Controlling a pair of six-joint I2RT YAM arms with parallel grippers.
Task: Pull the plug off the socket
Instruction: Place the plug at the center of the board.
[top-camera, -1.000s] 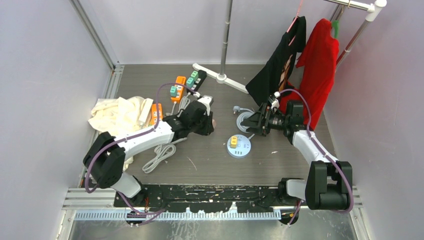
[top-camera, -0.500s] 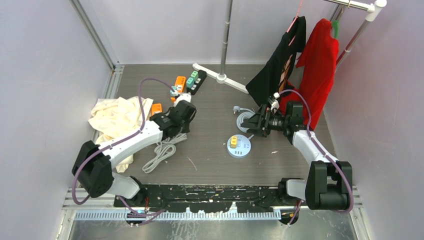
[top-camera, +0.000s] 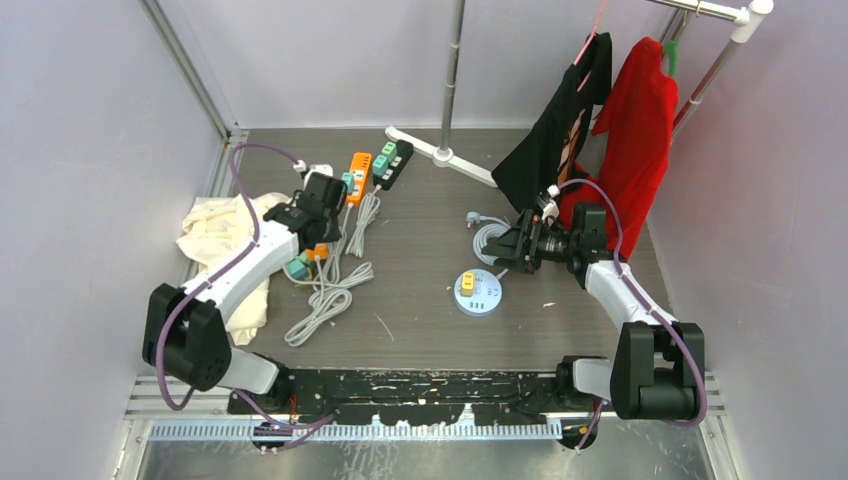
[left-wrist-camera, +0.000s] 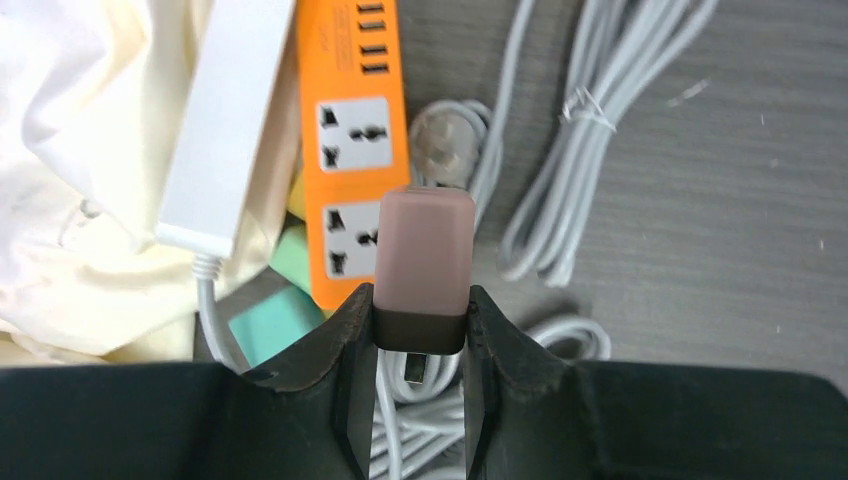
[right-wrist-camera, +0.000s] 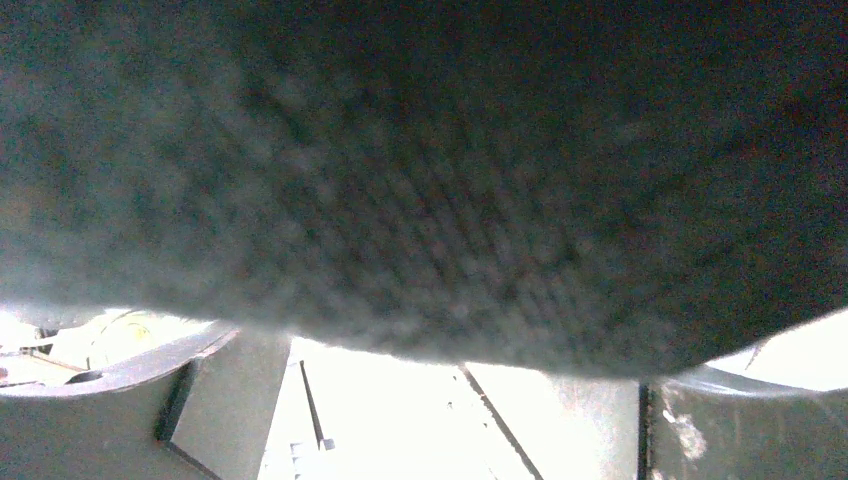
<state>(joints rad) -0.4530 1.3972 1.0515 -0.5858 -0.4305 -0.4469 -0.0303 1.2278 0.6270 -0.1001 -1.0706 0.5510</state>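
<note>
My left gripper (left-wrist-camera: 420, 300) is shut on a pink plug (left-wrist-camera: 428, 250) with a dark base band, and a metal tab shows below it. It hangs over an orange power strip (left-wrist-camera: 352, 130) beside a white strip (left-wrist-camera: 225, 120). In the top view the left gripper (top-camera: 318, 192) is at the left, by the cream cloth (top-camera: 225, 235); the plug is hidden there. A round white-blue socket (top-camera: 478, 292) with a yellow piece on it lies mid-table. My right gripper (top-camera: 510, 248) stands open by a coiled white cable (top-camera: 487, 238).
Dark fabric (right-wrist-camera: 420, 180) fills most of the right wrist view. A black shirt (top-camera: 560, 130) and a red shirt (top-camera: 640, 130) hang at the back right. Another orange strip (top-camera: 358, 172) and a black strip (top-camera: 395, 162) lie at the back. White cables (top-camera: 330, 290) trail near the left arm.
My left arm has swung from the middle of the table to the left, over the orange strip and cloth, with the pink plug in its grip. The right arm has stayed put.
</note>
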